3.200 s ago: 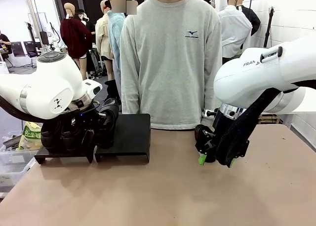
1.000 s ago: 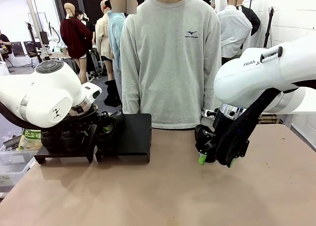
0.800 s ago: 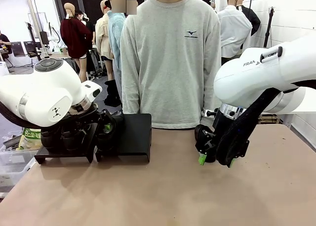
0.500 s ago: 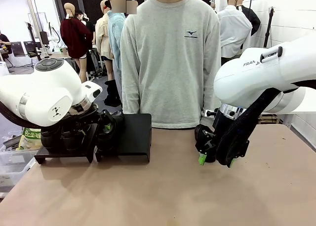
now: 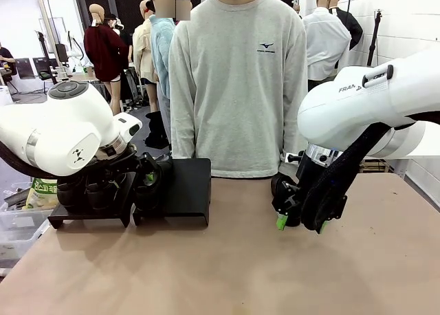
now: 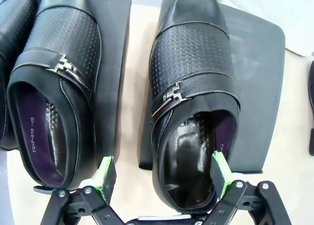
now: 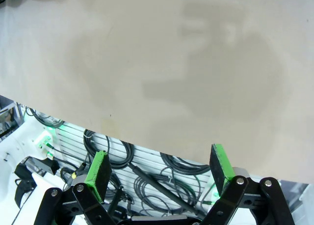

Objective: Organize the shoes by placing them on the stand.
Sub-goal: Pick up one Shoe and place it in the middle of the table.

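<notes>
Beige tabletop (image 5: 227,274) at far left: matte-black sloped stand (image 6: 255,77) is loaded with perforated glossy black buckle shoes (image 6: 194,87); left gripper (image 6: 162,173) is spread apart around one heel, right gripper (image 7: 159,168) is spread apart too, nothing held.

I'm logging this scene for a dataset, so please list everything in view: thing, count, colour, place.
shoes: three in the left wrist view, black with buckles; one on the right stand panel, two on the left one.
stand: two black panels, far left of the table.
table: one, tan.
cables: several, black, below the table edge.
person: one, grey sweatshirt, far side.
left gripper: open, pads either side of the right shoe's heel.
right gripper: open, above the table.
</notes>
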Controlling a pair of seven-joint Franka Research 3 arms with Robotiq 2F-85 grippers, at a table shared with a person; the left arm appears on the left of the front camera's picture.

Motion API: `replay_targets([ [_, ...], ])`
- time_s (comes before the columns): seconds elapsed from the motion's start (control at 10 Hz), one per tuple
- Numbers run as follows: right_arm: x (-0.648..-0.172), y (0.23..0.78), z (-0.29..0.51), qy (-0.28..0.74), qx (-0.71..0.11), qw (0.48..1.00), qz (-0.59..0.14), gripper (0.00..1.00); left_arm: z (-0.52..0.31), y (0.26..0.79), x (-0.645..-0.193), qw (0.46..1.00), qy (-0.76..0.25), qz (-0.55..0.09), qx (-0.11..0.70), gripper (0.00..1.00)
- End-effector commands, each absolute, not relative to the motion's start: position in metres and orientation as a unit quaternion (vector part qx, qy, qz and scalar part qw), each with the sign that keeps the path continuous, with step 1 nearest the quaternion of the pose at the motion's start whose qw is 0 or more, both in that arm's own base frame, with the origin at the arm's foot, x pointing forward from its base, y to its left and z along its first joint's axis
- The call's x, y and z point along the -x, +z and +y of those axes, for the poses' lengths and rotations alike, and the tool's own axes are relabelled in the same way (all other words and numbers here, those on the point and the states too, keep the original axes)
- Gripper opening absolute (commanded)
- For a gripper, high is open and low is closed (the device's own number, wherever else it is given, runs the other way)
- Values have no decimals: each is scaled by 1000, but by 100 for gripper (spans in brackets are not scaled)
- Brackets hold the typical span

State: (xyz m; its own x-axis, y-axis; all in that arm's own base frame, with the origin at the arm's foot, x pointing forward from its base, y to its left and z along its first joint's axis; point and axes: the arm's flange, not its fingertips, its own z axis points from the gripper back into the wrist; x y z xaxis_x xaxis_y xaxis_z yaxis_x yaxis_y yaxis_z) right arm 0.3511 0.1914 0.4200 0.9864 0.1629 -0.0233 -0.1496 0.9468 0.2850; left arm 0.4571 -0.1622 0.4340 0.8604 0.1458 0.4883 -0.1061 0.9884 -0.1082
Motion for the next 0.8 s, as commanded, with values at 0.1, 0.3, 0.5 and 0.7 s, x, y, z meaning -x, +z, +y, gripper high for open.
replay_targets([
  [0.1, -352, 421, 192, 82, -145, 986, 24, 100, -162, 434, -459, 962, 67, -263, 42, 100],
  [0.3, -352, 421, 192, 82, -145, 986, 24, 100, -170, 457, -423, 946, 47, -317, 40, 100],
  [0.5, -352, 421, 192, 82, -145, 986, 24, 100, -189, 505, -351, 913, 17, -402, 75, 100],
  [0.7, -352, 421, 192, 82, -145, 986, 24, 100, -213, 512, -305, 932, -15, -344, 112, 100],
])
